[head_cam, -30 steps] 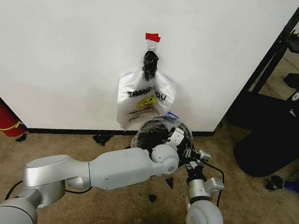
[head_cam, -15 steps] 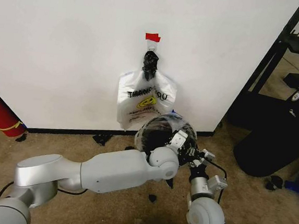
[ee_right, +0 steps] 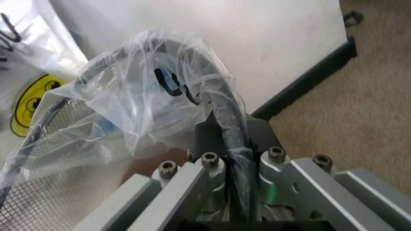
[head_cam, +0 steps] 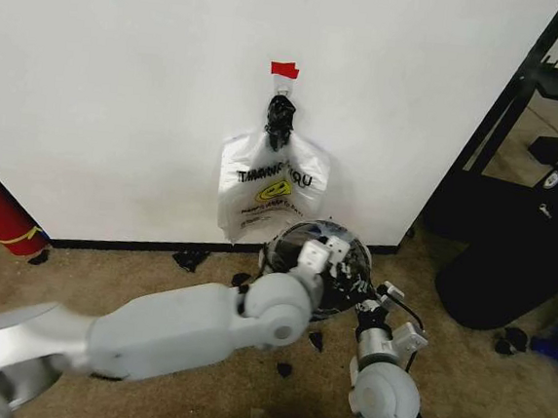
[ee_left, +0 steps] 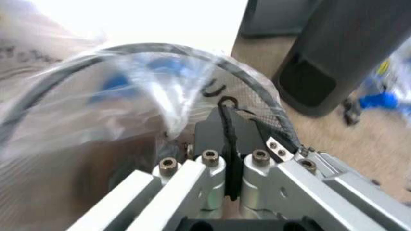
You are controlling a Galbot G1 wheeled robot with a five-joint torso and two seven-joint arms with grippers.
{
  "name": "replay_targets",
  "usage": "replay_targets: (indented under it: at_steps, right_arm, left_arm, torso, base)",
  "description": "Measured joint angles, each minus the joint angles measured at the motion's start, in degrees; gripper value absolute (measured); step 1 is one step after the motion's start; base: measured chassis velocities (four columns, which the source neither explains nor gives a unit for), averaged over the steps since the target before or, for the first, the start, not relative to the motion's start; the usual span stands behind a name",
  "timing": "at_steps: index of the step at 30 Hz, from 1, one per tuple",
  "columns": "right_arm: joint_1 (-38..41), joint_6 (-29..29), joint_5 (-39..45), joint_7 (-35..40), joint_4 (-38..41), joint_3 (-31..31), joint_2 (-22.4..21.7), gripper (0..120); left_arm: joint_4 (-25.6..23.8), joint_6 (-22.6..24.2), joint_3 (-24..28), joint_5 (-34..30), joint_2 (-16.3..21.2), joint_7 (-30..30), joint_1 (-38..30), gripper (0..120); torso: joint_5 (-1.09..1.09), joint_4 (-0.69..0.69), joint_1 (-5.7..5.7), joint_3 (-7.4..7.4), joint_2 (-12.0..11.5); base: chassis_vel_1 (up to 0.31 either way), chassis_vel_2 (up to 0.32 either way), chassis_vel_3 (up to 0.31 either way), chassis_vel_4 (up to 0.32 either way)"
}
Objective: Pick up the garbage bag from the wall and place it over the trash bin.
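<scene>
Centre of the head view: you see one trash bin [head_cam: 337, 273], a round black mesh basket standing on the carpet just in front of the wall [head_cam: 124, 78], with one thin translucent garbage bag [ee_right: 147, 91] draped over its rim. One further printed bag bundle [head_cam: 271, 189], tied by a black knot, hangs on the wall under one piece of red tape [head_cam: 284, 70], directly above the bin.

Two arms reach the bin. Your left arm enters from the lower left of the frame, extended diagonally up and to the right, its left gripper [ee_left: 226, 159] above the bin's opening with the fingers pressed together. Your right arm rises from the bottom edge, right of centre; its right gripper [ee_right: 226, 159] sits at the bin's right rim, fingers clamped on the plastic-covered rim.

At right stands one large black bin [head_cam: 520, 250].
</scene>
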Motion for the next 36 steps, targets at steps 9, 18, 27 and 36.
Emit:
replay_targets:
  at_steps: [9, 18, 27, 36]
  right_arm:
    - [1.2, -4.2, 4.9, -0.1, -1.9, -0.9, -2.6, 1]
    - [1.8, -7.8, 9.3, -1.8, -2.0, -0.7, -4.9, 1]
    - [5.2, -13.0, 12.3, -5.6, -4.6, -4.1, -5.5, 2]
    - [6.9, -11.0, 12.0, -9.8, -6.2, -6.8, -8.3, 34]
  left_arm:
    - [-4.3, -7.4, -12.7, 9.3, 7.2, 6.6, 15.7, 34]
    - [-0.7, -17.2, -25.0, 20.0, 10.9, 13.2, 26.7, 65]
    - [-3.5, -21.1, -49.8, 25.3, 8.8, 16.0, 49.1, 97]
    - [-8.6, -21.6, -62.7, 25.6, 5.9, 17.5, 61.3, 100]
  torso:
    - [0.0, -0.01, 0.0, 0.0, 0.0]
    - [-0.01, -0.04, 0.0, 0.0, 0.0]
    - [0.02, 0.04, 0.0, 0.0, 0.0]
    - [0.02, -0.01, 0.0, 0.0, 0.0]
  base:
    - [0.0, 0.0, 0.0, 0.0]
    - [0.0, 0.0, 0.0, 0.0]
    - [0.0, 0.0, 0.0, 0.0]
    - [0.0, 0.0, 0.0, 0.0]
